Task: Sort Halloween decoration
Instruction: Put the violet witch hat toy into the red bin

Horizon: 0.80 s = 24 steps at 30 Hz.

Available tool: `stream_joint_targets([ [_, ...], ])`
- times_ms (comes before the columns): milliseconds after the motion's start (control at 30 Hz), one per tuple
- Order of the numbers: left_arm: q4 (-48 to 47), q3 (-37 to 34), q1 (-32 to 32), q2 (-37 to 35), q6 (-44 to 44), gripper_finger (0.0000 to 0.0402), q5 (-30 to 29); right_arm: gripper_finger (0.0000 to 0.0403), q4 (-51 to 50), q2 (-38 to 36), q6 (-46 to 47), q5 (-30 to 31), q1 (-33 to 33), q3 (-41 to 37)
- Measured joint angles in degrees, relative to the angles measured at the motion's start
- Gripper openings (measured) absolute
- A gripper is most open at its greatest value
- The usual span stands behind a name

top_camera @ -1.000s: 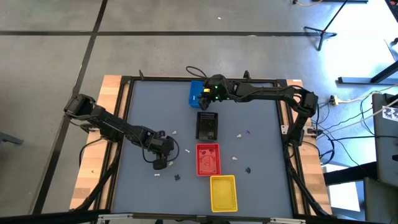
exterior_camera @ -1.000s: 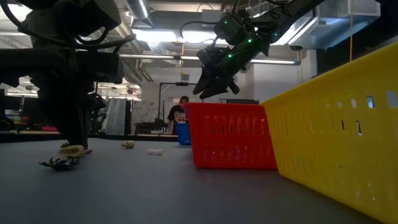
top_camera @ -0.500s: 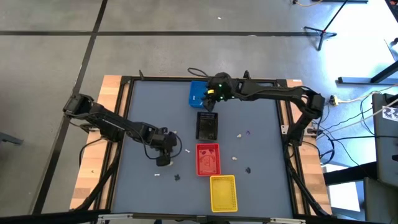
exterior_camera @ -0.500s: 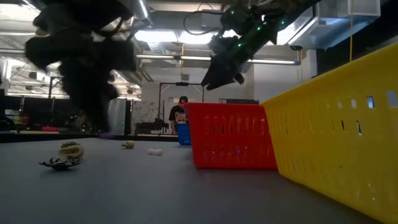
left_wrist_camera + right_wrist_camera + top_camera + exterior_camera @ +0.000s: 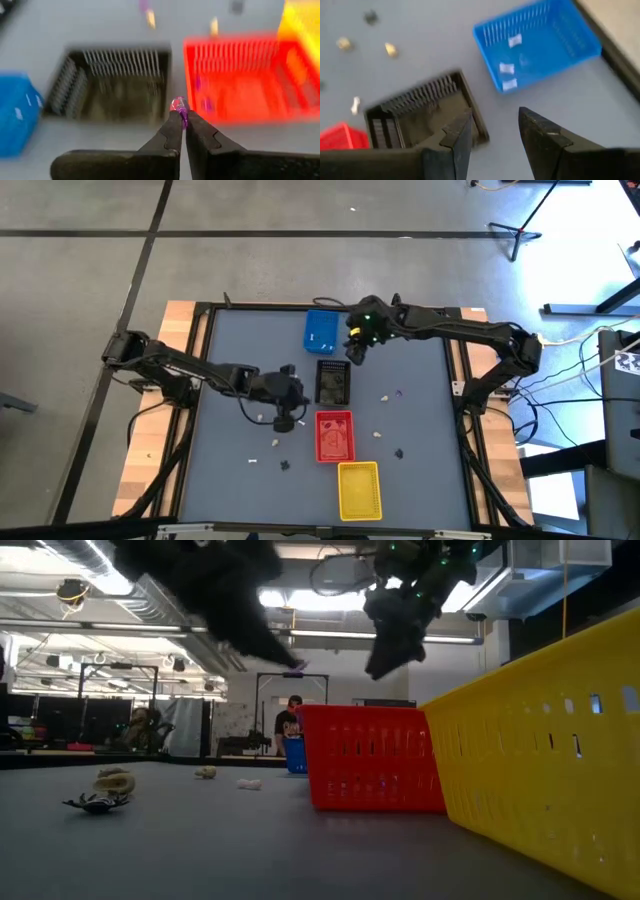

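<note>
Trays in a line on the table (image 5: 240,360): blue tray (image 5: 320,332) holding three white pieces (image 5: 506,68); black tray (image 5: 333,382); red tray (image 5: 335,436) with purple bits inside; yellow tray (image 5: 359,489). Loose pieces (image 5: 386,397) lie on the table either side of the trays. My left gripper (image 5: 180,119), pinched on a purple piece (image 5: 178,106), has moved from the table's left toward the black and red trays; my right gripper (image 5: 492,127), fingers apart and empty, has shifted from over the blue tray to beside the black one.
</note>
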Motion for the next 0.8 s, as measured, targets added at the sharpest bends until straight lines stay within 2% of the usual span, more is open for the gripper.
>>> stream_joint_targets([
  [200, 13.75, 0.07, 0.13, 2.09, 0.05, 0.0001, 0.87, 0.0159, -6.96, -0.02, -0.28, 1.22, 1.61, -0.04],
  [400, 24.2, 0.03, -1.99, 8.65, 0.0, 0.0001, 4.22, 0.0159, -10.7, -0.33, -1.87, 3.63, 6.54, -0.04],
  [533, 26.97, 0.0, -2.8, 12.77, -0.15, 0.0001, 5.09, 0.0159, -14.05, -0.33, -3.34, 3.69, 9.97, -0.04],
  [667, 28.15, 0.0, -2.77, 15.3, -4.45, 0.0001, 5.5, 0.0159, -17.27, -0.33, -3.48, 4.0, 12.99, -0.06],
  [800, 27.23, 0.0, -2.85, 16.48, -6.37, 0.0005, 5.52, 0.0159, -21.02, -0.33, -3.54, 6.88, 16.08, -0.06],
])
